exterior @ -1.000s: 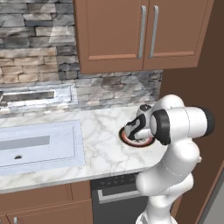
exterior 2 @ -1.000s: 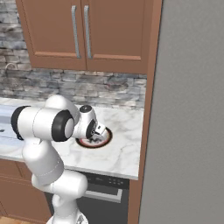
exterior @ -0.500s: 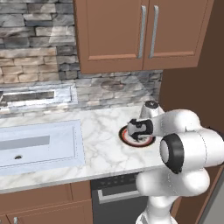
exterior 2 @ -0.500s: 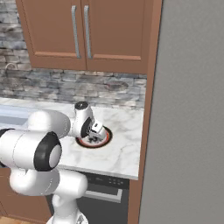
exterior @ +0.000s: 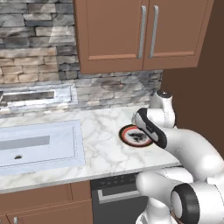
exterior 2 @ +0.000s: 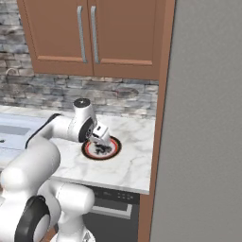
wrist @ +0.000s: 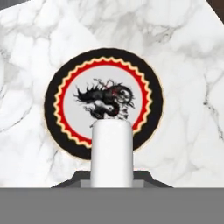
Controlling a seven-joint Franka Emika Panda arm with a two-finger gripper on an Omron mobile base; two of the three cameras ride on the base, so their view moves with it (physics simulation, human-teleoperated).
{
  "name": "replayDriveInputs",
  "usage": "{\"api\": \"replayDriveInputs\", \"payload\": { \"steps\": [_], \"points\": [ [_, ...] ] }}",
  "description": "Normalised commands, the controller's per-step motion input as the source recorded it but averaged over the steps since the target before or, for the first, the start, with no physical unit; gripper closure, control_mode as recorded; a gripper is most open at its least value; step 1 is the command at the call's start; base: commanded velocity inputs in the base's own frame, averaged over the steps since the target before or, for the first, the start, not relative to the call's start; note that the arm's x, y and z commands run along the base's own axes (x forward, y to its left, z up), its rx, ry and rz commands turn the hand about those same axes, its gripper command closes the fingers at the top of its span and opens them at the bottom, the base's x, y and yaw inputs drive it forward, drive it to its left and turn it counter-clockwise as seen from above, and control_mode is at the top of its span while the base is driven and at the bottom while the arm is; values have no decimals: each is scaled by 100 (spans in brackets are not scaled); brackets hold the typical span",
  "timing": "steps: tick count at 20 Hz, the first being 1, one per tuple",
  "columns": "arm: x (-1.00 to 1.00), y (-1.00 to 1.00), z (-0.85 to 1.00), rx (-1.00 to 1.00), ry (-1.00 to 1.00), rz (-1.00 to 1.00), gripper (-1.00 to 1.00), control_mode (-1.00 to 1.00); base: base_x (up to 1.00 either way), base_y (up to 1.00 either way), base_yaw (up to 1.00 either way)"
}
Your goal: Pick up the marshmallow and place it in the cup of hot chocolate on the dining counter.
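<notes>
My gripper (wrist: 112,178) is shut on the marshmallow (wrist: 112,151), a white soft cylinder that stands up between the fingers in the hand view. It hangs just above a round plate (wrist: 65,131) with a red-and-black rim and a dark dragon drawing. From the right base view the gripper (exterior 2: 101,135) hovers over that plate (exterior 2: 111,151). In the left base view my forearm covers the hand, and the plate (exterior: 129,136) shows beside it. The cup of hot chocolate and the dining counter are out of view.
The plate lies on a marble counter (exterior: 100,153) with a sink (exterior: 35,144) at the left. A stone backsplash and wooden cabinets (exterior: 140,35) rise behind. A tall brown panel (exterior 2: 158,142) and a grey wall (exterior 2: 208,123) close the right side.
The arm has folded: its elbow swung down and toward the base. The hand stays shut over the plate, a little higher than before.
</notes>
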Motion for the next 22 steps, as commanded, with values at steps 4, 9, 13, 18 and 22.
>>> {"api": "replayDriveInputs", "payload": {
  "steps": [4, 9, 13, 18, 22],
  "points": [
    [-26, 0, 95, 4, 15, 0, 100, -100, 0, 0, 0],
    [-4, 7, 20, 5, 14, 0, 100, -100, 0, 0, 0],
    [-19, 3, 23, 1, 6, 0, 100, -100, 0, 0, 0],
    [-57, 1, 19, 0, 5, 2, 100, -100, 0, 0, 0],
    [-88, 0, 13, 0, 1, 5, 100, -100, 0, 0, 0]
  ]
}}
